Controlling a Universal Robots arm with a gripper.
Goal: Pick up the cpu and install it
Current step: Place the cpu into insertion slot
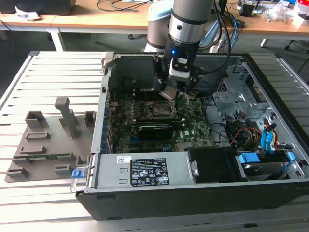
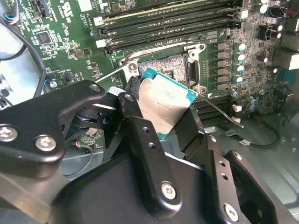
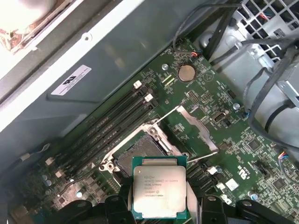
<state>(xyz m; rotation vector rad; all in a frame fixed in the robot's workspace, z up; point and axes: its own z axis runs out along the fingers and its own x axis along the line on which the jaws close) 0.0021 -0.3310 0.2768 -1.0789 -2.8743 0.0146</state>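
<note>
Our gripper (image 2: 164, 127) is clenched on the cpu (image 2: 166, 105), its black fingers (image 2: 140, 133) pinching two opposite edges. We see the chip hanging above the motherboard (image 3: 219, 154), close over the near edge of the open socket (image 3: 140, 156) and not seated. It is nearly square, with one side slightly longer, and in the exterior view it sits tilted (image 1: 168, 92), metal top outward. The load plate (image 3: 198, 128) stands swung aside, memory slots (image 3: 112, 126) flank the socket, and the case (image 1: 108, 87) walls stand well apart.

My arm (image 1: 186, 21) silver-grey tubing, pale blue joint cap (image 1: 157, 20), blue wrist light (image 1: 172, 51), black cables (image 1: 221, 29), my gripper (image 2: 161, 116) matte black links, silver screws (image 2: 46, 143)
</note>
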